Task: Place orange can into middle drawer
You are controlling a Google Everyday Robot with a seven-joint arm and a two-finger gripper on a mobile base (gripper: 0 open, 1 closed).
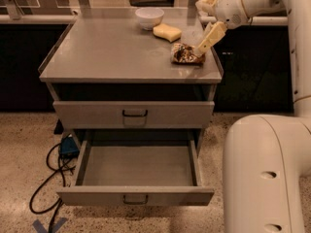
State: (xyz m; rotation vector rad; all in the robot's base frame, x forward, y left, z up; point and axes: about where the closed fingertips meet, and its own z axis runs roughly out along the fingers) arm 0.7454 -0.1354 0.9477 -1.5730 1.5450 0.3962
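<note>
The orange can is shown lying on the cabinet top, near the cabinet's right front edge. The gripper is angled down at the can's right side; it is released. The middle drawer is pulled out beneath the cabinet's closed upper drawer. A yellow sponge and a white bowl are set toward the cabinet's rear.

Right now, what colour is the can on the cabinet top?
The can is mottled brown-orange and dark, camera view; the gripper is just beside it.
</note>
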